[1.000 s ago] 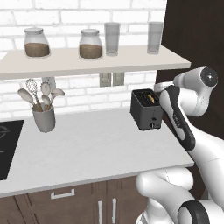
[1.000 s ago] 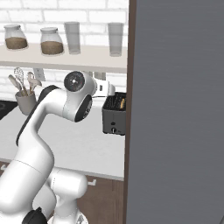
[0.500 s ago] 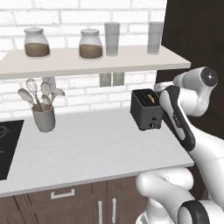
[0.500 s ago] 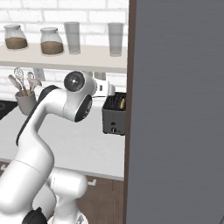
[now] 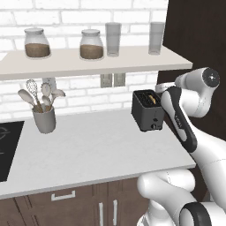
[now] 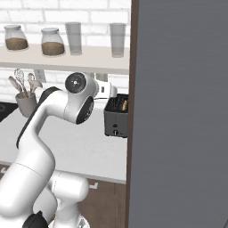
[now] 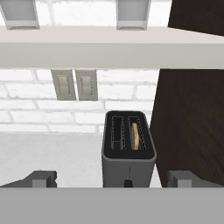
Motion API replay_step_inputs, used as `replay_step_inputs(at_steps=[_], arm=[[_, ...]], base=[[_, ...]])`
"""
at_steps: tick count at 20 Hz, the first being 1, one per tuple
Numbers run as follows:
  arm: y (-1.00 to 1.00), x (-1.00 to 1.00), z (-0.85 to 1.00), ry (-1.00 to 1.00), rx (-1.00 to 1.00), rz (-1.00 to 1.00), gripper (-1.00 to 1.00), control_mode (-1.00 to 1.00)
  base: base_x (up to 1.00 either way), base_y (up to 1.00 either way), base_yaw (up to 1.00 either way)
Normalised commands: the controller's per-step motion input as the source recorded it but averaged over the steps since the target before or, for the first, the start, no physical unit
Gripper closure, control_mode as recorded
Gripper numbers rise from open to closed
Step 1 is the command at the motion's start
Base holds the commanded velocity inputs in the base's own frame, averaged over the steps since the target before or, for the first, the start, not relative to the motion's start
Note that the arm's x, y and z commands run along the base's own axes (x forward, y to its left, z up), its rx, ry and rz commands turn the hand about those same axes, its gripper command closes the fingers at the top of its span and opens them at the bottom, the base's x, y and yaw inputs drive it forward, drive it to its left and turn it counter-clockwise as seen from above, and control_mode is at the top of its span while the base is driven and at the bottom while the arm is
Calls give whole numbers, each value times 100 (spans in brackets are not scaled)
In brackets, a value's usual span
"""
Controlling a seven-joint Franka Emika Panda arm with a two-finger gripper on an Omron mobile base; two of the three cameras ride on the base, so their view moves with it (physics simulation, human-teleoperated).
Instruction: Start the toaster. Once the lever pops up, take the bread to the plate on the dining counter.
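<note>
One tan bread (image 7: 136, 136) slice stands upright in the black toaster (image 7: 128, 154)

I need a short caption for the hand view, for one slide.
Open claw facing the black toaster, with the bread standing in its right slot, below a wall shelf.

The toaster's (image 6: 116, 116) right side is hidden behind the dark panel (image 6: 178, 111) in the right base view.
</note>
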Motion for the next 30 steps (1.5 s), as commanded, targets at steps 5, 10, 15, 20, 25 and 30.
replay_step_inputs(at_steps=[5,10,15,20,25,30], arm=[[0,0,0,0,0,0,-100,-100],[0,0,0,0,0,0,-100,-100],[0,0,0,0,0,0,-100,-100],[0,0,0,0,0,0,-100,-100],[0,0,0,0,0,0,-100,-100],[0,0,0,0,0,0,-100,-100]], base=[[0,0,0],[0,0,0],[0,0,0],[0,0,0],[0,0,0],[0,0,0]])
